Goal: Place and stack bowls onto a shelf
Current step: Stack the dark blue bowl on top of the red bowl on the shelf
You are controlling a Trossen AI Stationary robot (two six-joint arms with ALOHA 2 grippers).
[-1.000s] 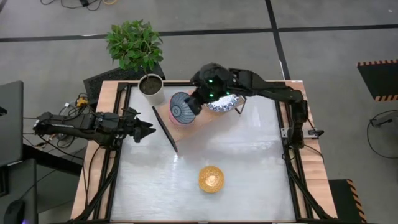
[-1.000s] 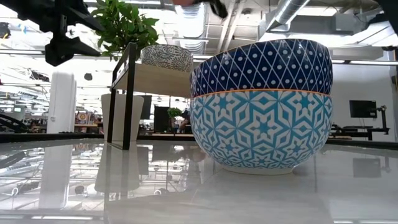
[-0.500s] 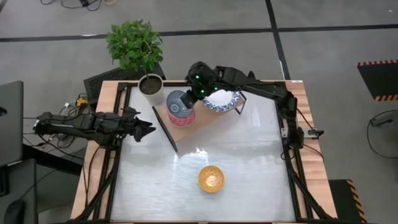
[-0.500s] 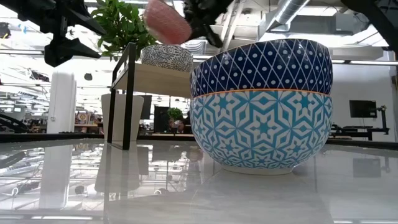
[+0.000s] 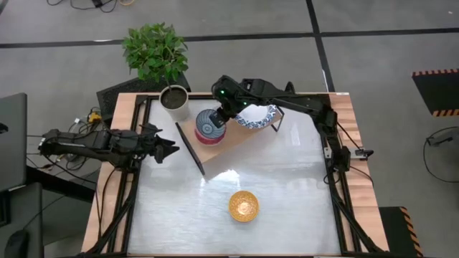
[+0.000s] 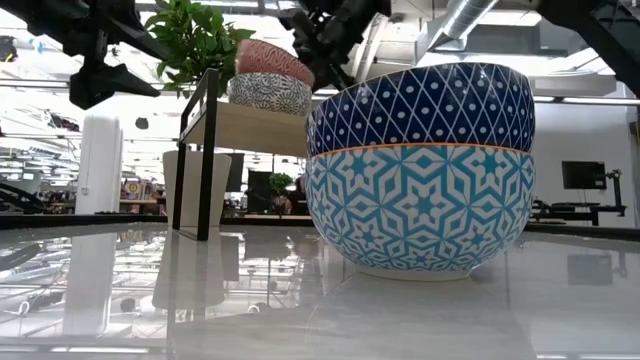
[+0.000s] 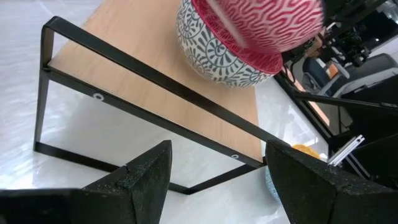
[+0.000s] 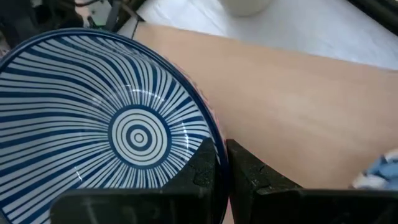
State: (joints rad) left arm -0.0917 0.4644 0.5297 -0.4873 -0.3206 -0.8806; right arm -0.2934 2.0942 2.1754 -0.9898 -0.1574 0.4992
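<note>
I've brought the radial bowl [image 5: 209,123] down onto the grey patterned bowl [image 6: 267,94] on the shelf [image 5: 240,140]; right jaws [image 5: 224,115] still pinch its rim, release next; left jaws [image 5: 171,149] idle, open

From directly overhead, the high view takes in the whole table [image 5: 287,193] and both arms; the low view sits at tabletop height, very near a blue-and-white bowl [image 6: 420,170] filling its frame, facing the room beyond; the left wrist view looks slantwise down from close beside the shelf [image 7: 155,93] at its plank and black legs; the right wrist view looks down, very near, into the striped bowl [image 8: 112,130]; all four views share the shelf and that bowl.
</note>
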